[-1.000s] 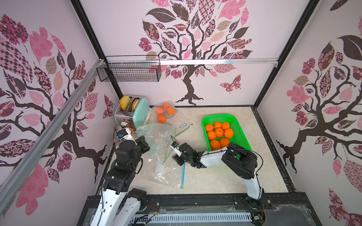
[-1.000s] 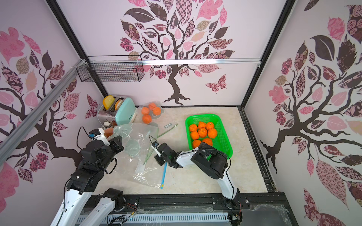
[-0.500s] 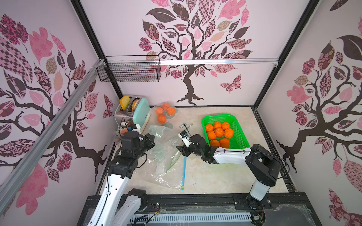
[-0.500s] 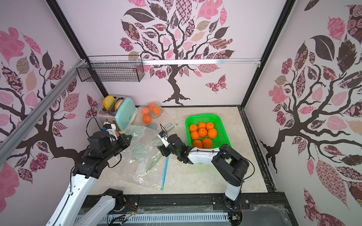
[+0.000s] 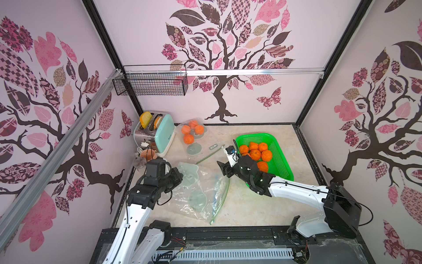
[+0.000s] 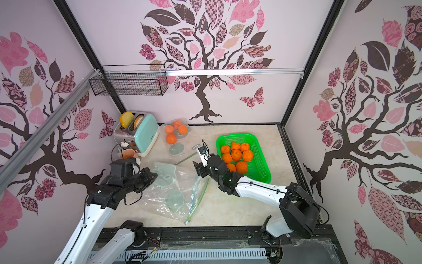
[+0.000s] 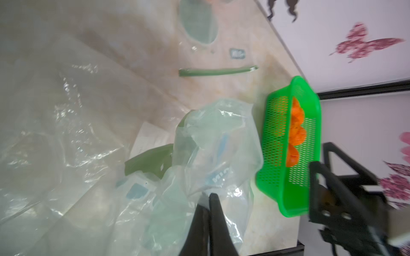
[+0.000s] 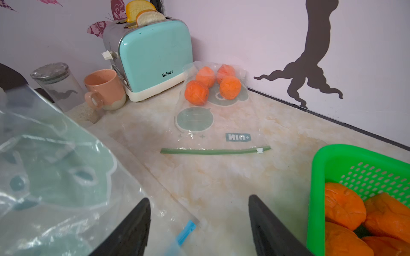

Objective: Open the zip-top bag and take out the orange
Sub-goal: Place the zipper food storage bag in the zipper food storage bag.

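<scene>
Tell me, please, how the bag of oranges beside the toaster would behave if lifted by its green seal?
The bag would probably sag limply: its film lies flat and wrinkled. The four oranges bunched at one end would likely roll and weigh it down. Glossy film may slip.

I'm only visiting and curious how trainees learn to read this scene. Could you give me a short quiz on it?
1. True or false: the right gripper holds an orange.
2. How many oranges lie in the zip-top bag beside the toaster? A two, B four, C six.
3. What is the left gripper shut on?
Key: 1 false; 2 B; 3 a crumpled clear bag.
</scene>
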You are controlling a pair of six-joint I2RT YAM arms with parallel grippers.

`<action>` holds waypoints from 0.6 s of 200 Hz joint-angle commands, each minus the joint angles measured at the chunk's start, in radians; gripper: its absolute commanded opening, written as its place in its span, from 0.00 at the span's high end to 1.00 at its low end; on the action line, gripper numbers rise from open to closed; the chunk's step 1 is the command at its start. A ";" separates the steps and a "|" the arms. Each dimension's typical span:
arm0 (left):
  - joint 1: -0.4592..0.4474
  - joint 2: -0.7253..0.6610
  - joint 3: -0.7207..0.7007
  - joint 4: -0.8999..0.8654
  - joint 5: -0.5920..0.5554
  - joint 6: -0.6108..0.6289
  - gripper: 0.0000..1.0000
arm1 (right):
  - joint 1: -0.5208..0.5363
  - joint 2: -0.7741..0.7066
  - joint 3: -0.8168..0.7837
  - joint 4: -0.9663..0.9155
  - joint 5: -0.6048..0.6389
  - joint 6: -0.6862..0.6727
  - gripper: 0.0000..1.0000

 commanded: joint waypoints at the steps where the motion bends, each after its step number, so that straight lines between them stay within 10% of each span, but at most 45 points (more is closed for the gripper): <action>1: 0.003 0.021 -0.089 0.064 -0.096 -0.016 0.83 | -0.005 -0.030 -0.001 -0.021 0.046 0.043 0.28; 33: 0.004 0.041 -0.098 0.129 -0.219 0.020 0.03 | -0.008 -0.039 0.014 -0.047 0.068 0.092 0.26; 70: 0.003 0.022 0.071 0.043 -0.398 0.135 0.02 | -0.014 -0.046 0.028 -0.057 0.090 0.159 0.18; 120: 0.003 0.026 0.202 -0.015 -0.246 0.323 0.02 | -0.076 0.035 0.151 -0.117 -0.065 0.204 0.15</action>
